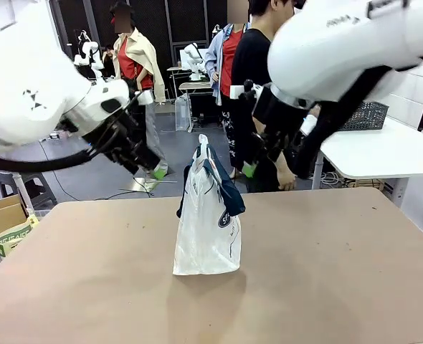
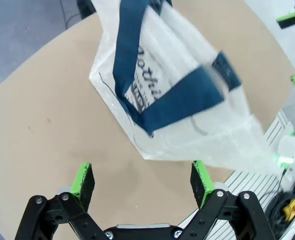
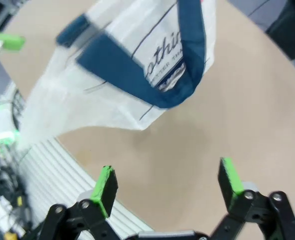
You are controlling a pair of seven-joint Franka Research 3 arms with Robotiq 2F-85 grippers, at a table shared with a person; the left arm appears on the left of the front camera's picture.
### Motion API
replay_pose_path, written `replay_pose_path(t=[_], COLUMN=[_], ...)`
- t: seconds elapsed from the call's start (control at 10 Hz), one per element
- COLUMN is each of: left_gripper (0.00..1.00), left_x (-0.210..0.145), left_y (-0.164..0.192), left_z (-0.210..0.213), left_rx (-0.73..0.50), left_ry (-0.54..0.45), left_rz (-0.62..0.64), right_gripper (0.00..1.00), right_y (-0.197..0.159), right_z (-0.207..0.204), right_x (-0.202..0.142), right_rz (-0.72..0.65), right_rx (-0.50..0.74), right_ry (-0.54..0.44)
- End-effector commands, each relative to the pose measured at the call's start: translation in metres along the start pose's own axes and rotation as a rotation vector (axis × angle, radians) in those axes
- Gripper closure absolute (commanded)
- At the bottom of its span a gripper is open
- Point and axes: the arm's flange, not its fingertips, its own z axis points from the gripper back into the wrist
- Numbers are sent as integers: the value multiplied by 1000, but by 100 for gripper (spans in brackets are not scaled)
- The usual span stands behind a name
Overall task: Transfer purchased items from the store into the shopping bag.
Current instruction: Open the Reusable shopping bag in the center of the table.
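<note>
The shopping bag (image 1: 206, 222), whitish plastic with navy straps and a round logo, stands upright in the middle of the tan table (image 1: 326, 272). My left gripper (image 1: 153, 170) hangs open in the air, up and to the left of the bag's top. My right gripper (image 1: 253, 168) hangs open up and to its right. Neither touches the bag. The left wrist view has the bag (image 2: 187, 100) beyond the open left gripper (image 2: 142, 182). Beyond the open right gripper (image 3: 168, 182), the bag (image 3: 132, 85) lies in the right wrist view. A dark grey mesh basket, the store (image 1: 366, 115), sits on a white side table. The purchased items are out of view.
A person in black (image 1: 258, 72) stands at the table's far edge behind the bag. The white side table (image 1: 383, 154) is at the back right. A cardboard box (image 1: 3, 222) sits off the table's left edge. Bare tabletop surrounds the bag.
</note>
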Motion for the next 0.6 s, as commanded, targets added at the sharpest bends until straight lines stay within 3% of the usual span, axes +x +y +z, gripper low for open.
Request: replay_pose_path(t=[0.0,0.3,0.4,0.5], left_gripper=[0,0,0,0], left_x=[38,72,76,56], left_y=[-11,-14,-9,-13], left_z=[2,-16,-16,-12], left_rx=[51,30,4,33], left_ry=[30,82,82,58], left_rz=[109,232,239,200], right_gripper=[0,0,0,0], right_y=[-13,-29,-32,-30], right_z=[-3,-19,-23,-19], right_x=[52,110,115,85], right_rz=[-90,-276,-221,-210], right_rx=[-18,14,46,27], right_ry=[66,80,93,57])
